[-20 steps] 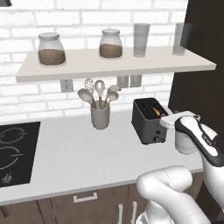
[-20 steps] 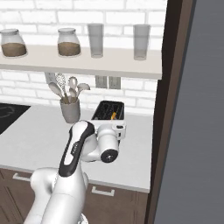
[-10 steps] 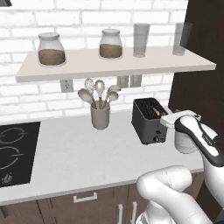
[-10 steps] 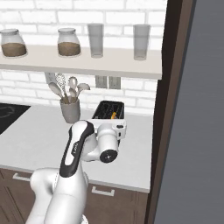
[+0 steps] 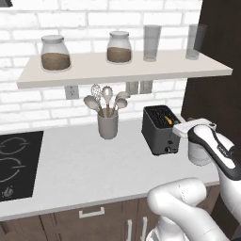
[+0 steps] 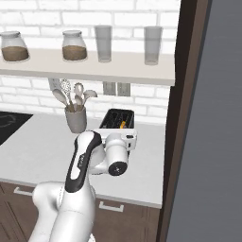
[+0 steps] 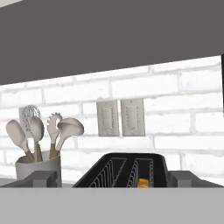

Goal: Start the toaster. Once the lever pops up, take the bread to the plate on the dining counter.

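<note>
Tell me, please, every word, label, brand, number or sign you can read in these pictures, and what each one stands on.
None: no readable text anywhere.
The toaster, jars, utensil cup and wall outlets bear no lettering.
The cooktop carries small pale marks near its front edge, too small to read.

We see bright, even, rendered light across all three views, with no glare or blur. A soft shadow lies beneath the shelf (image 5: 127, 70) on the white brick wall (image 5: 56, 101). The worktop (image 5: 89, 164) is evenly lit. Edges stay sharp and straight, without distortion.
</note>
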Motion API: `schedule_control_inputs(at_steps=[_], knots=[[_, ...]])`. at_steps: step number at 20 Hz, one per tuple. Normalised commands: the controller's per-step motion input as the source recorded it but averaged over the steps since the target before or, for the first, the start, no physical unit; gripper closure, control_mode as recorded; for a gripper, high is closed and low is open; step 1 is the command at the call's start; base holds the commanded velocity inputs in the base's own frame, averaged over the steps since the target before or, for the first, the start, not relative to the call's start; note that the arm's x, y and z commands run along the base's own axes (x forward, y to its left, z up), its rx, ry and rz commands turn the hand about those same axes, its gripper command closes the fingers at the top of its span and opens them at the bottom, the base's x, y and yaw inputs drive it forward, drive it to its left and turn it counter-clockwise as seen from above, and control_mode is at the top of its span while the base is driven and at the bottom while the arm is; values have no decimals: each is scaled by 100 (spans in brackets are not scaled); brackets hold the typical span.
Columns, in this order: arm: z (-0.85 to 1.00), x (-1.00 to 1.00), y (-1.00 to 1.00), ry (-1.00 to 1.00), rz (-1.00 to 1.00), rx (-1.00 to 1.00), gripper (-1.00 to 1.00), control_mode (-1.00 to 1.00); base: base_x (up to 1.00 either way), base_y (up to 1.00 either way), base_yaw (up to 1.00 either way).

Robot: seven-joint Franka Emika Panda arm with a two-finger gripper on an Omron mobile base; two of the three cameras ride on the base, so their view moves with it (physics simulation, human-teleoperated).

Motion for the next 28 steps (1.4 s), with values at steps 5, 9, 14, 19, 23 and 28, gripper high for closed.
schedule_control_inputs(at_steps=[5, 9, 14, 19, 23, 28], knots=[[0, 0, 0, 0, 0, 0, -100, -100, 0, 0, 0], [0, 0, 0, 0, 0, 0, -100, -100, 0, 0, 0], [0, 0, 0, 0, 0, 0, -100, -100, 0, 0, 0], [0, 0, 0, 0, 0, 0, -100, -100, 0, 0, 0], [0, 0, 0, 0, 0, 0, -100, -100, 0, 0, 0], [0, 0, 0, 0, 0, 0, -100, -100, 0, 0, 0]])
